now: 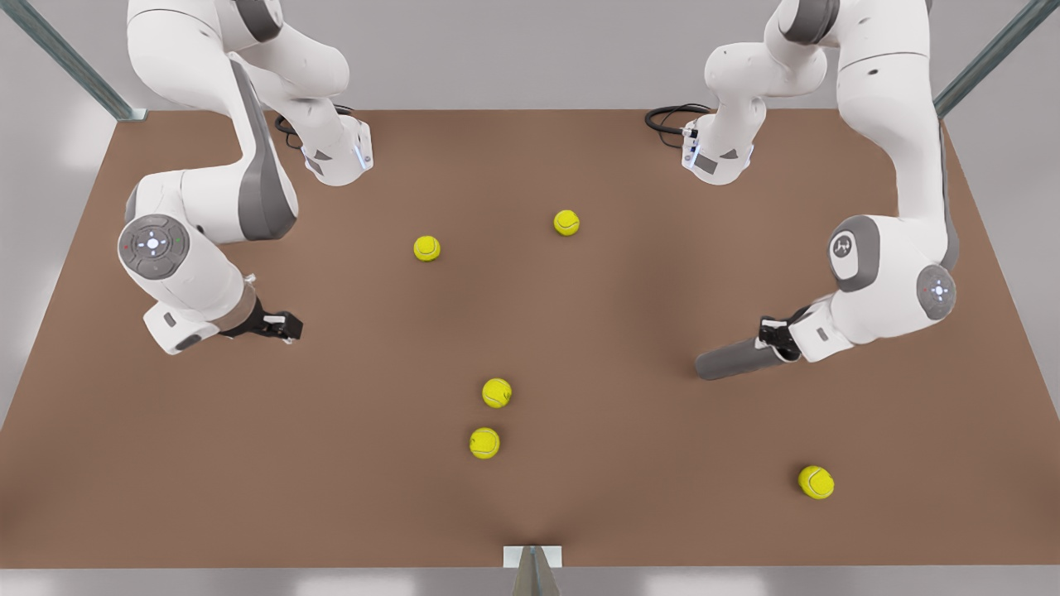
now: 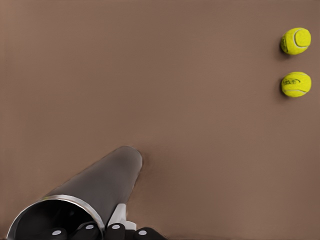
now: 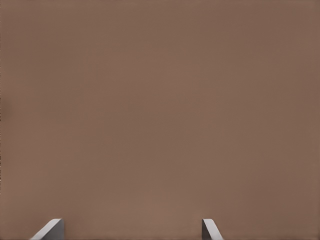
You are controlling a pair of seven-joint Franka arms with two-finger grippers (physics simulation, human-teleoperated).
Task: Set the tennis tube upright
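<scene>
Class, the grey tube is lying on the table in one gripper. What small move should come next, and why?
Probably lift and tilt the rim end up: the left gripper is clamped on the tennis tube at its rim, and the tube is lying down. The right gripper waits open.

Surface point(image 1: 580, 331) plain matte brown, no pattern. Tennis tube point(image 1: 733, 361) dark grey with a metallic sheen, lighter silvery rim at its open end, dark inside as seen in the left wrist view point(image 2: 100, 187). Five tennis balls yellow-green with faint curved seam lines; one point(image 1: 816, 482) sits by the front view's right, a pair point(image 1: 496, 392) near the middle. Arms glossy white with grey joint covers. Left gripper point(image 1: 777, 335) black with white tips; right gripper point(image 1: 286, 324) black too, its fingers point(image 3: 50, 230) pale grey in the right wrist view. Background pale grey, teal-grey frame bars in the corners.
</scene>
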